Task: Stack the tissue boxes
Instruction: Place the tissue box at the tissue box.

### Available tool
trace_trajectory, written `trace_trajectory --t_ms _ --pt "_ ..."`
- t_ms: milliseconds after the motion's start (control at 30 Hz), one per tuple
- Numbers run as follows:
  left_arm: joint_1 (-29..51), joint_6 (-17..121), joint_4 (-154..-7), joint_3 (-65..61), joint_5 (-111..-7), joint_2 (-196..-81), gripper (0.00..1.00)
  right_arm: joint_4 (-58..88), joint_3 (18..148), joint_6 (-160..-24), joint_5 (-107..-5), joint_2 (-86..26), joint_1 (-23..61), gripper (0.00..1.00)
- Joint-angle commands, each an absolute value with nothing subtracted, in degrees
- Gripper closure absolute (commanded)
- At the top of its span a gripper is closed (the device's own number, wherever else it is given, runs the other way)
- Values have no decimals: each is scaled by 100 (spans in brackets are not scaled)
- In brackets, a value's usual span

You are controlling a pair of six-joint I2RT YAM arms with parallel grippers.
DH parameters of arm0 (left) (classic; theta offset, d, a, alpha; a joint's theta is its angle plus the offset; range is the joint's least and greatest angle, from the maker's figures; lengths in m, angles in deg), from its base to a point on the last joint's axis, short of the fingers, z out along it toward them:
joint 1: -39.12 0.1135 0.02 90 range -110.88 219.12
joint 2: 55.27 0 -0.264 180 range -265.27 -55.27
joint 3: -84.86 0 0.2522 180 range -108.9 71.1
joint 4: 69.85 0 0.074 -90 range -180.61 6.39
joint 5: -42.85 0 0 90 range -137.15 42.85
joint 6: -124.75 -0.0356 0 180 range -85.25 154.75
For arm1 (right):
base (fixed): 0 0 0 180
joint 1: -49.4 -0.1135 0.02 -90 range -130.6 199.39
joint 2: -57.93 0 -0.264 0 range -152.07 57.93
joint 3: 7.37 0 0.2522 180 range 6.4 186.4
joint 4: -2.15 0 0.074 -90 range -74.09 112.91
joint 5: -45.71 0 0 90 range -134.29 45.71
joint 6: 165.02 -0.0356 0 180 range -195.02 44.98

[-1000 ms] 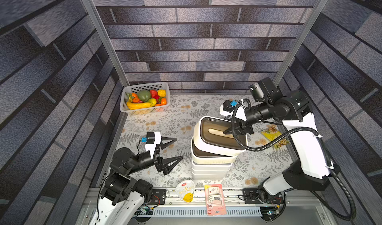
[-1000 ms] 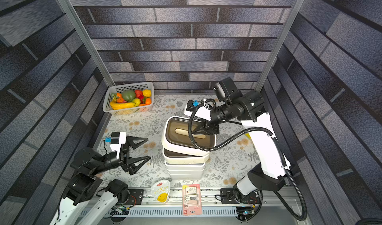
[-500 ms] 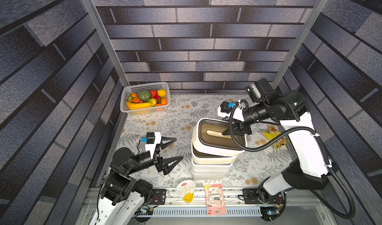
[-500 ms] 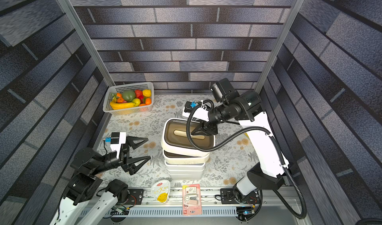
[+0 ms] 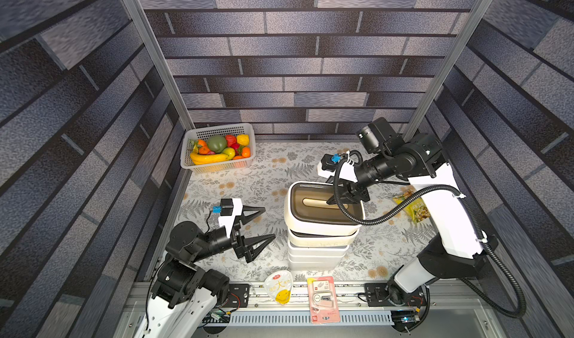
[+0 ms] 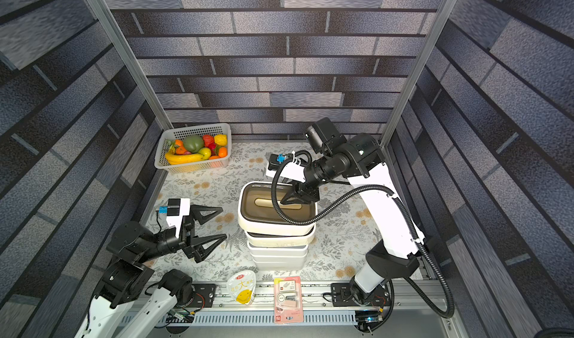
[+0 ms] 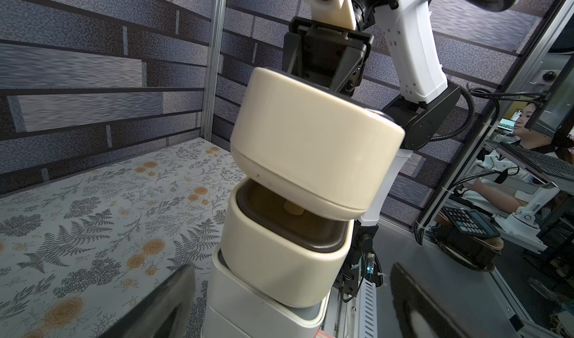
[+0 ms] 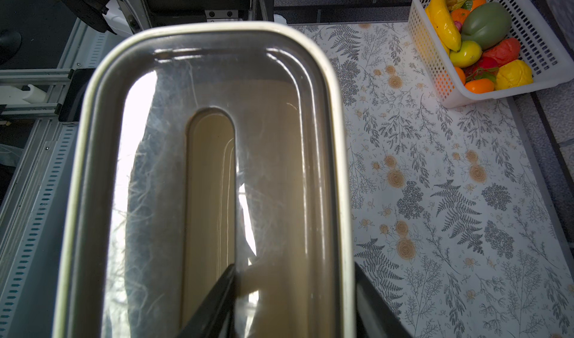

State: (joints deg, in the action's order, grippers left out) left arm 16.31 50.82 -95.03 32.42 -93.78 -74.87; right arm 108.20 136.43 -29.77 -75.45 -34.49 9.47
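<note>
Now right tool (image 5: 338,198) grips top tissue box (image 5: 298,210) at its slot edge, tilted over the stack (image 5: 316,255) on the desk (image 5: 273,172); it should level and centre it before letting go; left tool (image 5: 269,223) released.

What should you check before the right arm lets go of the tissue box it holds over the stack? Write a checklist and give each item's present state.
1. Grip: the right gripper is shut on the top tissue box, one finger in the slot and one outside the wall: ok.
2. Top tissue box level: it is tilted: not ok.
3. Seated on the box beneath: a gap shows at one end: not ok.
4. Centred over the box beneath: cannot tell.
5. The lower stack upright: ok.
6. The left gripper open, empty, apart from the stack: ok.
</note>
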Motion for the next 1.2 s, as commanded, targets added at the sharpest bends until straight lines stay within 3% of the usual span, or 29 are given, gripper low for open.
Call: trace_trajectory --t_ms 0,267,1167 --pt "1647 5002 -9740 3191 -9039 -7513 0 11259 13781 -3036 -7576 -3536 850 66" --pt "1704 4881 -10111 3093 -8371 -7514 0 11277 13788 -3064 -7521 -3630 739 63" --pt "1746 4834 -10396 2689 -8068 -8295 0 11120 13579 -3178 -7235 -3477 547 52"
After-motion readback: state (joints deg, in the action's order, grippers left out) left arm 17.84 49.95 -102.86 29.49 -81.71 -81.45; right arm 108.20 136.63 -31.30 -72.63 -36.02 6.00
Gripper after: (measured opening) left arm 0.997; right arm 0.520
